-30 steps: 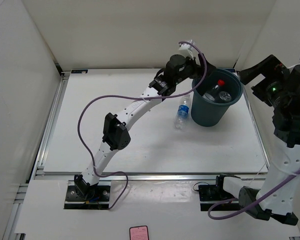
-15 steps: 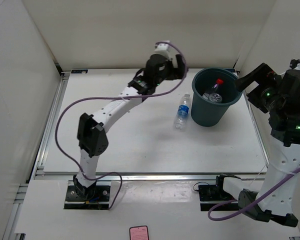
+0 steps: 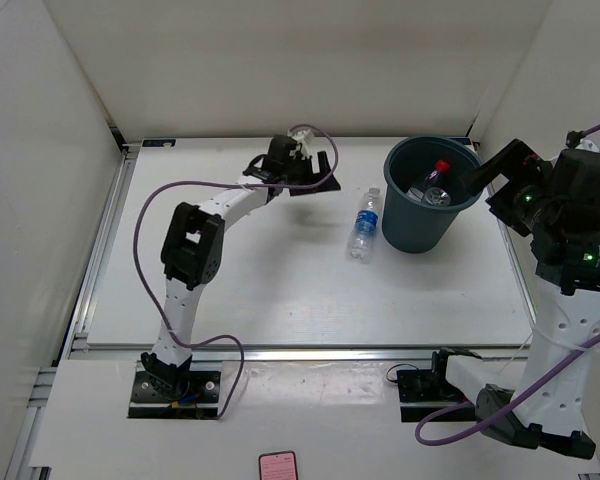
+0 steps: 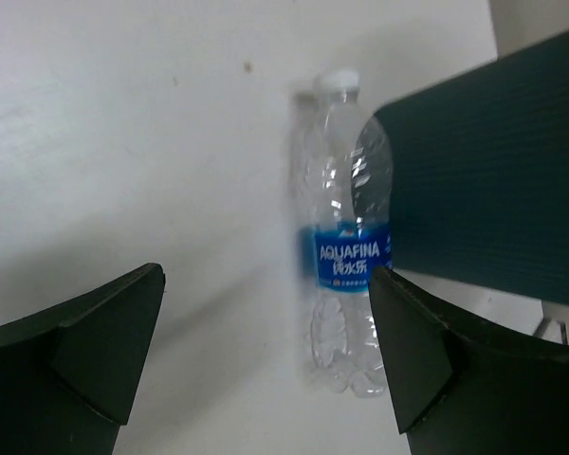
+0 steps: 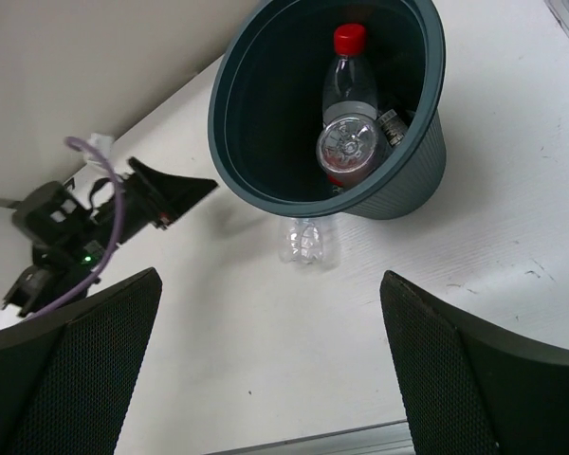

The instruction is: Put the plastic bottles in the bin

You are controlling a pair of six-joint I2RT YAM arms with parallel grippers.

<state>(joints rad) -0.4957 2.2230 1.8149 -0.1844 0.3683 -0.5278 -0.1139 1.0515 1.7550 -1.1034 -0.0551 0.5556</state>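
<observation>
The bin point(image 3: 412, 232) stands at the table's back right. Inside it lie the red-capped bottle point(image 5: 349, 66), a clear bottle seen end-on point(image 5: 351, 147) and a dark piece point(image 5: 391, 123) I cannot identify. The blue-labelled bottle point(image 3: 364, 224) lies on the table against the bin's left side, white cap pointing away from me; it also shows in the left wrist view point(image 4: 346, 256). My left gripper point(image 3: 318, 176) is open and empty, hovering left of that bottle. My right gripper point(image 3: 492, 185) is open and empty, held high just right of the bin point(image 5: 427, 161).
White walls close in the table at the back and both sides. A metal rail point(image 3: 105, 240) runs along the left edge. A small pink object point(image 3: 277, 465) lies on the near ledge between the arm bases.
My left gripper was open and empty over the bin's rim a second ago. It has swung left and down, still empty. The right arm shifted slightly.
</observation>
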